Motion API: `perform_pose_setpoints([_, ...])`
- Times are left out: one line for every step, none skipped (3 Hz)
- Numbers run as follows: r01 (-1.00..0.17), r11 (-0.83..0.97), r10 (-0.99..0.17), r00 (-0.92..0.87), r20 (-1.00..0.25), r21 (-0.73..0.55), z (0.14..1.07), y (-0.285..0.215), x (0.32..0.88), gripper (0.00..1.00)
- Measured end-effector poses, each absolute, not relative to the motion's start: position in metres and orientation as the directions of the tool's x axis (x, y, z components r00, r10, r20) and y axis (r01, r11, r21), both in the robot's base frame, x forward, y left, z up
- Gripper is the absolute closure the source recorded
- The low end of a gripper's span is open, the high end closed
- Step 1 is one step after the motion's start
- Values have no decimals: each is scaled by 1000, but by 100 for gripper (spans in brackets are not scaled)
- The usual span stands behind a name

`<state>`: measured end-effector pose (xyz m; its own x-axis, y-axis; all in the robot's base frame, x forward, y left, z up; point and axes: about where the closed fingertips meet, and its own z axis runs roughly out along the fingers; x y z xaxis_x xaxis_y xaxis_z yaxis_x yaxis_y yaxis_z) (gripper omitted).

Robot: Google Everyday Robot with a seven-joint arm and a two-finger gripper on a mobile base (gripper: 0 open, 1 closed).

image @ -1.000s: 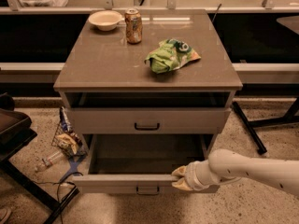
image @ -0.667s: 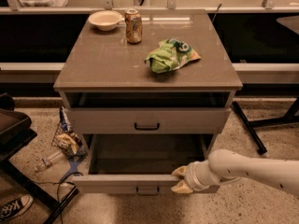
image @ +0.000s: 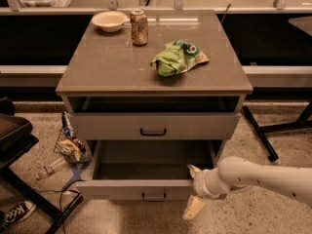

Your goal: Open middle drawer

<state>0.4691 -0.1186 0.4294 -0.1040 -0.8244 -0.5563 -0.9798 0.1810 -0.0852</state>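
The middle drawer (image: pixel 122 189) is pulled out below the countertop cabinet, with its plain grey inside showing and a small black loop handle (image: pixel 154 196) at the centre of its front. My gripper (image: pixel 193 189) is at the right end of that front, on a white arm coming in from the right. It is open, with one finger (image: pixel 193 169) over the front's top edge and the other (image: pixel 194 208) hanging below it. The drawer above (image: pixel 153 126) is shut. Any lower drawer is hidden.
On the cabinet top (image: pixel 97 67) are a white bowl (image: pixel 109 20), a soda can (image: pixel 139 27) and a green chip bag (image: pixel 178 57). Litter (image: pixel 68 147) and a black stand (image: pixel 19 140) lie at the left. A shoe (image: pixel 14 212) is at the bottom left, and black legs (image: pixel 261 133) at the right.
More of a shoe has come into view at the bottom left. The gripper and the drawer have stayed about where they were.
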Motion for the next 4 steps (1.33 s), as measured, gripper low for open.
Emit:
perform_pose_setpoints([-981, 184, -824, -115, -554, -69, 424, -120, 462, 25])
perform_pose_setpoints([-979, 201, -824, -158, -544, -20, 408, -130, 440, 48])
perform_pose_setpoints([-979, 202, -824, -159, -544, -20, 418, -130, 440, 80])
perform_pose_setpoints([-979, 202, -824, -159, -544, -20, 418, -130, 440, 99])
